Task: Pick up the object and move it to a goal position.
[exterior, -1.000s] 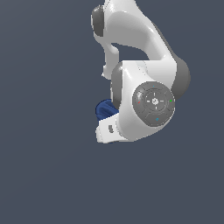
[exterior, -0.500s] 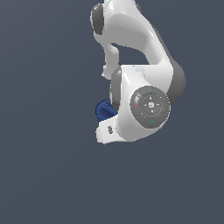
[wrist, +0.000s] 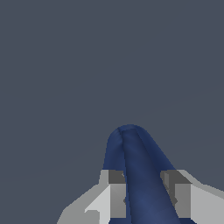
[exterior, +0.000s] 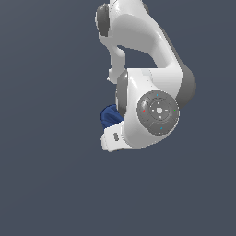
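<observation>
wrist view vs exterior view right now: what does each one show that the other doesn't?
Wrist view only: the two grey fingertip pads pressed against either side of the folded dark blue cloth, so the grasp itself is visible.

Exterior view only: the white Panda arm with its links and the round grey joint cap, which block the fingers from sight.

Both: the dark blue cloth, though the exterior view catches only a sliver beside the arm, the white gripper body, and a plain dark grey background.
</observation>
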### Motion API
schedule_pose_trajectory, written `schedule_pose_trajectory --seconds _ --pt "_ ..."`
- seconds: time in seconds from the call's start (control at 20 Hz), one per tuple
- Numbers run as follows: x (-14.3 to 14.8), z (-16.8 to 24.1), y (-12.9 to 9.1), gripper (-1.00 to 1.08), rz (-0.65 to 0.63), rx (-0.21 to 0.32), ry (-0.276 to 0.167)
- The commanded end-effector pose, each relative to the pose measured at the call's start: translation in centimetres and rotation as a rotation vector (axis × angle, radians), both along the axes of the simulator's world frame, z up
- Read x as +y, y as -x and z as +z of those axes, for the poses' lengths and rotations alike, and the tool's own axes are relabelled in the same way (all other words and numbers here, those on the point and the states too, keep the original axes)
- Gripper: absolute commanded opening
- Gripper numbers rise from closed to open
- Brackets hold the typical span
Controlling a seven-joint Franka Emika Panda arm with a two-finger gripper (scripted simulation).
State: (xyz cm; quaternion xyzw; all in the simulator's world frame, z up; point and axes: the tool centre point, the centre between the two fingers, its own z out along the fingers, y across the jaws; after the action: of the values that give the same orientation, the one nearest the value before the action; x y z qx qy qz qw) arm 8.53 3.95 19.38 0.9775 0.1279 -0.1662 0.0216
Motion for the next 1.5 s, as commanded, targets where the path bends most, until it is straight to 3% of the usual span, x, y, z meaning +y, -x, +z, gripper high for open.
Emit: schedule_pose_trajectory --seconds 0.0,0.7,1.45 --pt "0.0 0.0 0.0 -1.00 0.000 0.000 0.000" --pt "0.8 1.5 2.2 -1.00 0.000 0.000 0.000" --pt "3.7 6.9 9.4 -1.00 0.000 0.001 0.001"
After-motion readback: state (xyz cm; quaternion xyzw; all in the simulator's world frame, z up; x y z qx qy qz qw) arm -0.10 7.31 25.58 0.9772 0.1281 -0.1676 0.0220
